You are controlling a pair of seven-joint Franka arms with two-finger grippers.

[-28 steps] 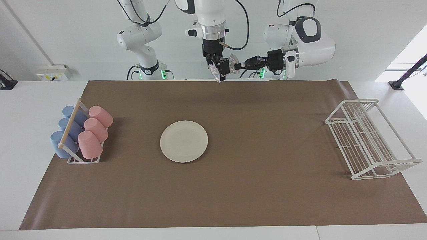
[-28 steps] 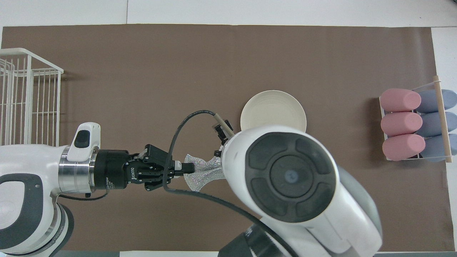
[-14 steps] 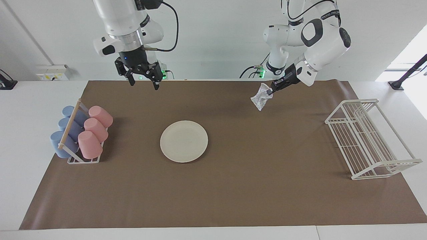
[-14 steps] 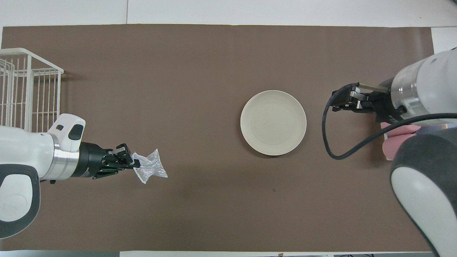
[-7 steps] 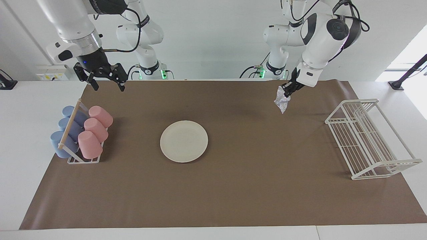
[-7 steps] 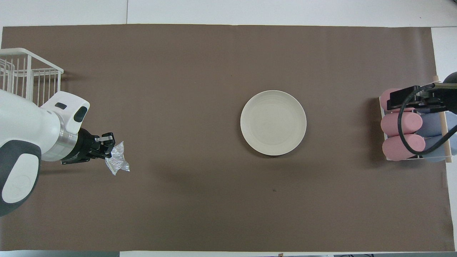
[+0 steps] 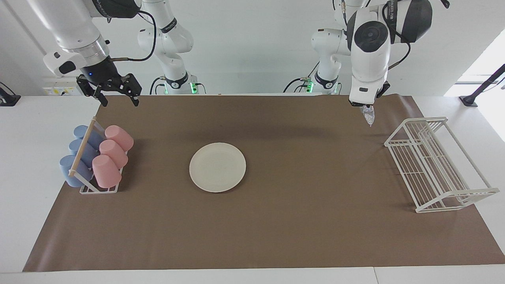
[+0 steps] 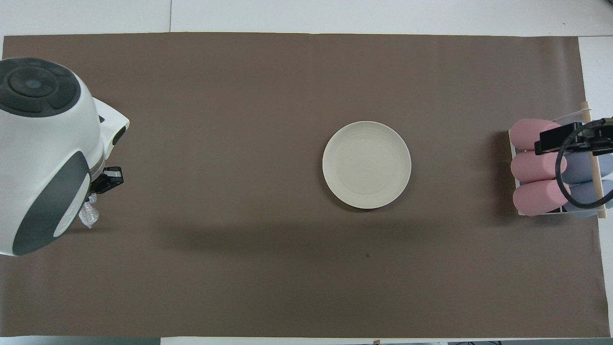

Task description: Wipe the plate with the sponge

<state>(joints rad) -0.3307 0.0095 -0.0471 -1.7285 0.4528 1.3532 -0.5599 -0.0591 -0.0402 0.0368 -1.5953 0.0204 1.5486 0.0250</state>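
The cream-white plate [image 7: 217, 167] lies flat on the brown mat, also in the overhead view [image 8: 366, 164], with nothing on it. My left gripper [image 7: 366, 106] points down over the mat near the wire rack, toward the left arm's end of the table, shut on the silvery sponge [image 7: 368, 115], which hangs from it. In the overhead view the arm hides most of the sponge [image 8: 88, 216]. My right gripper [image 7: 120, 100] is open and empty, up in the air over the cup rack's end of the mat [image 8: 558, 136].
A rack of pink and blue cups [image 7: 96, 157] stands toward the right arm's end of the table. A white wire rack [image 7: 434, 163] stands toward the left arm's end. The brown mat [image 7: 300, 221] covers most of the table.
The left gripper carried the sponge away from the middle toward the wire rack and turned to point down. The right gripper swung out over the cup rack.
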